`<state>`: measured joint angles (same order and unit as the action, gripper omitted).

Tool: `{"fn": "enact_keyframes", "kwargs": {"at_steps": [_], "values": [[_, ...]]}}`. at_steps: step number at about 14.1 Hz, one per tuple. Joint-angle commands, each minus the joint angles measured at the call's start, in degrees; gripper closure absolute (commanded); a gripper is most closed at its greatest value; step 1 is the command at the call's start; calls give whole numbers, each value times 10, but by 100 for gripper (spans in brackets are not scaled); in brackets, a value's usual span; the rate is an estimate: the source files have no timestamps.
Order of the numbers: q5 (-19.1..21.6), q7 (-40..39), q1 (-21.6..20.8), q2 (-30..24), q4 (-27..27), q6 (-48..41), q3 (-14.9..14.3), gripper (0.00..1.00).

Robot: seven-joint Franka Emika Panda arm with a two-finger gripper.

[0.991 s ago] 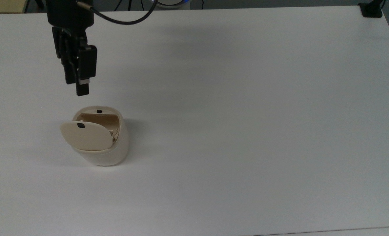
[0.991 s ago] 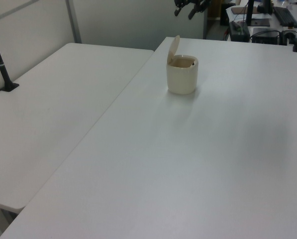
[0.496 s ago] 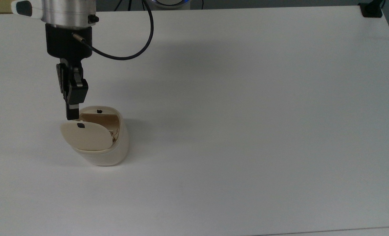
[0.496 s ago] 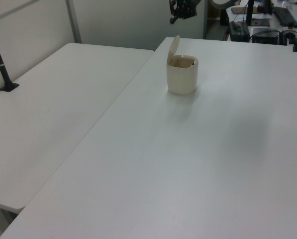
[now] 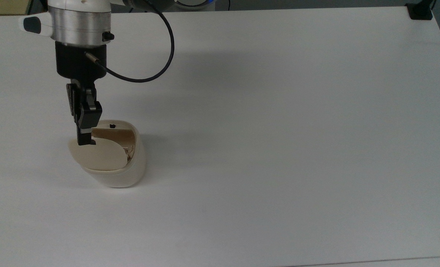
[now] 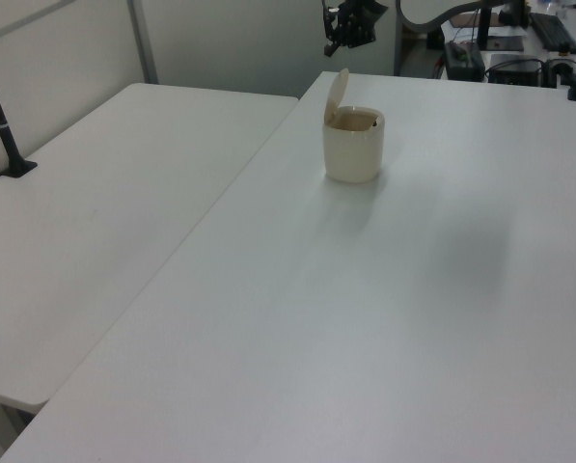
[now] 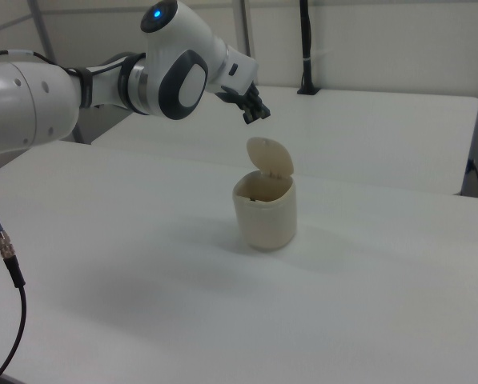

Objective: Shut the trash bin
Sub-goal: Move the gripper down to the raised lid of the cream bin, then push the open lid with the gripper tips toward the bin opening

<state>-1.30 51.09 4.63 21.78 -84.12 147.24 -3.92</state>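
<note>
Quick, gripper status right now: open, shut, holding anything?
Gripper: fingers together, shut, holding nothing, in the air above the trash bin's raised lid.

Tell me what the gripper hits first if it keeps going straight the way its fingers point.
Probably the raised lid of the trash bin. The gripper hangs above and apart from it, pointing down toward the lid's top edge, though depth is uncertain; it might slip just behind it.
</note>
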Motion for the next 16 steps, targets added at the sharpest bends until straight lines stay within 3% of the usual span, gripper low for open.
{"fn": "enact_keyframes", "kwargs": {"at_steps": [1,16], "values": [[-47,13,-1,6,-7,9,-2,100],[-64,-14,7,-5,-49,7,1,100]]}}
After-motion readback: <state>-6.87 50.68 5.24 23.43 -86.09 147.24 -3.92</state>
